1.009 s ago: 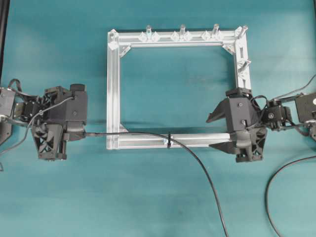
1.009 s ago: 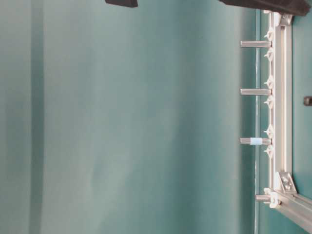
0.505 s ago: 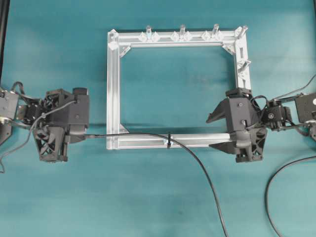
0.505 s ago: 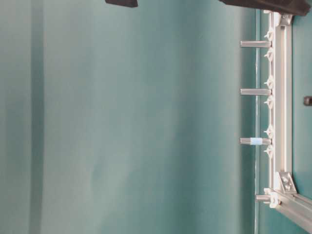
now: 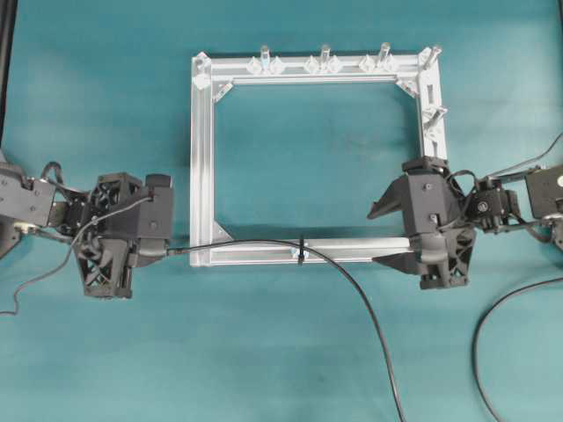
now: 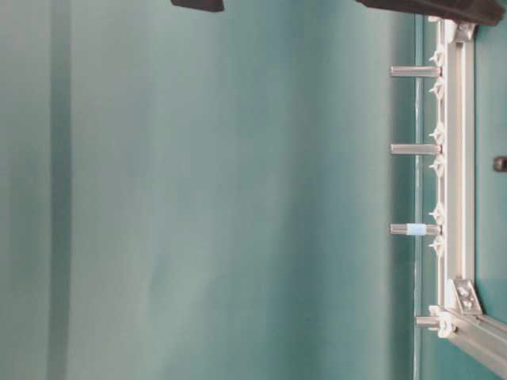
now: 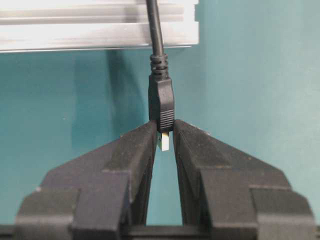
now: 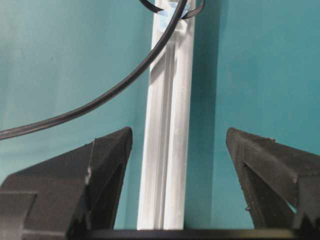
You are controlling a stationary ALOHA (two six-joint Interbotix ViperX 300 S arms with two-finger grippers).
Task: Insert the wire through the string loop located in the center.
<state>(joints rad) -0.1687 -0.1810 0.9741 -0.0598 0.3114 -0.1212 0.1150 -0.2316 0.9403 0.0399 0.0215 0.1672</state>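
The wire [image 5: 354,283] is a thin black cable that comes up from the bottom edge and passes through the string loop [image 5: 301,251] on the frame's near bar. It runs on left to its plug [image 7: 161,102]. My left gripper [image 5: 167,249] is shut on the plug's end just left of the frame corner; the metallic tip [image 7: 163,141] shows between the fingers [image 7: 137,145]. My right gripper [image 5: 382,237] stands open astride the near bar [image 8: 167,150], right of the loop [image 8: 172,7], touching nothing. The wire [image 8: 100,100] crosses in front of it.
The square aluminium frame [image 5: 202,158] lies mid-table, with upright pegs [image 5: 325,54] along its far bar and right corner. The table-level view shows only the frame's peg side [image 6: 458,158]. A loose black robot cable [image 5: 493,325] curves at the lower right.
My left gripper has moved right and slightly toward the near edge with the plug, closer to the frame corner. The right gripper has not moved.
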